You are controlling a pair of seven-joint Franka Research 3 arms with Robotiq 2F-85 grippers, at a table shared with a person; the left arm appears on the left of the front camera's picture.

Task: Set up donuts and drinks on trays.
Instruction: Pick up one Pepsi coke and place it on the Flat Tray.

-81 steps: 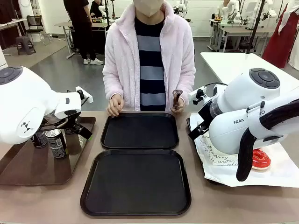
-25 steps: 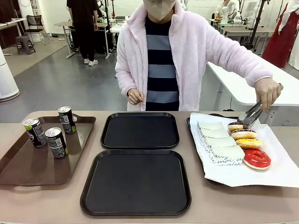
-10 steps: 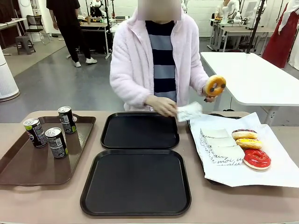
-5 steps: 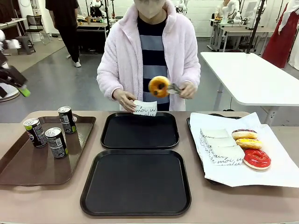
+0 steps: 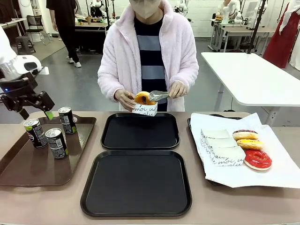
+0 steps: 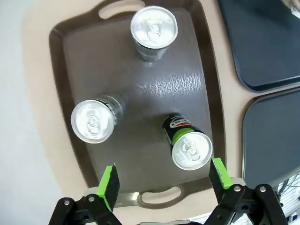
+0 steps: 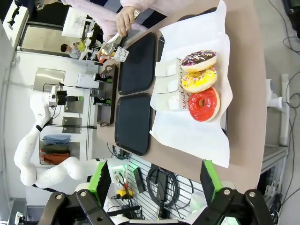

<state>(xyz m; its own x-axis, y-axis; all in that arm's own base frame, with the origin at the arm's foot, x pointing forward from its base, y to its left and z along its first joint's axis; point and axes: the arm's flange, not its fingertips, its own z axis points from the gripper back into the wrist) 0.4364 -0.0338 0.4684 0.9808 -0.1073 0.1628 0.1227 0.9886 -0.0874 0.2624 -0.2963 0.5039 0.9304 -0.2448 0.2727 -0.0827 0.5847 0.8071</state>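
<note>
Three drinks [image 5: 56,143] stand on a brown tray [image 5: 42,168] at the left. My left gripper [image 5: 35,113] hovers open above them, and from above the cans [image 6: 191,149] lie below its spread fingers [image 6: 164,177]. Two black trays [image 5: 137,183] sit mid-table, the far one [image 5: 140,131] in front of the person. The person lowers a donut [image 5: 143,98] with tongs into a paper sleeve [image 5: 145,110] over the far tray. Three donuts [image 5: 250,144] lie on white paper at the right. My right gripper [image 7: 154,179] is open, raised and back from those donuts [image 7: 199,78].
Folded paper sleeves [image 5: 220,146] lie beside the donuts on the paper-lined tray [image 5: 197,123]. The person stands at the far edge, both hands over the far black tray. A white table [image 5: 248,75] stands behind on the right.
The person has brought the donut down with the tongs into the sleeve. My left arm has come in from the left to above the brown tray's cans.
</note>
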